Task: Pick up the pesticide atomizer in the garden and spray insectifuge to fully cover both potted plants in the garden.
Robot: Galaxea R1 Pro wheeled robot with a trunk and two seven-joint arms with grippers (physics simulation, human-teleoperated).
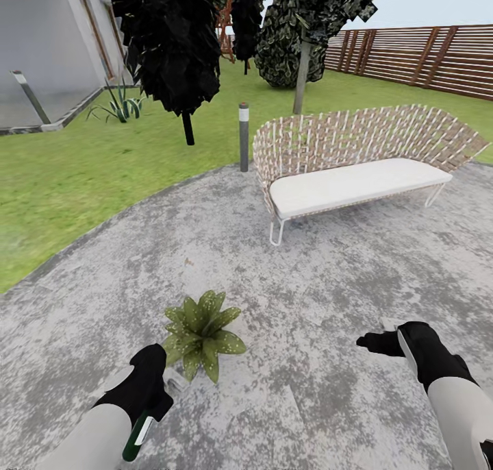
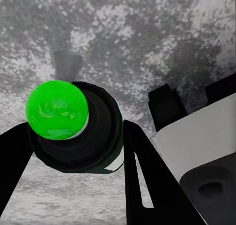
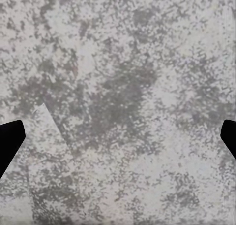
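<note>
The pesticide atomizer [image 1: 139,434] is pinched in the left gripper [image 1: 156,388], just beside one potted plant [image 1: 200,333]. The right gripper [image 3: 118,136] is spread, empty. Spraying is judged under way.

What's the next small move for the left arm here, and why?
Probably a small turn of the left gripper to aim the spray head at the potted plant. The pesticide atomizer is already clamped in that gripper, right beside the plant on the paved patio, so no closer approach seems needed. The right gripper hangs open and empty over bare paving.
</note>
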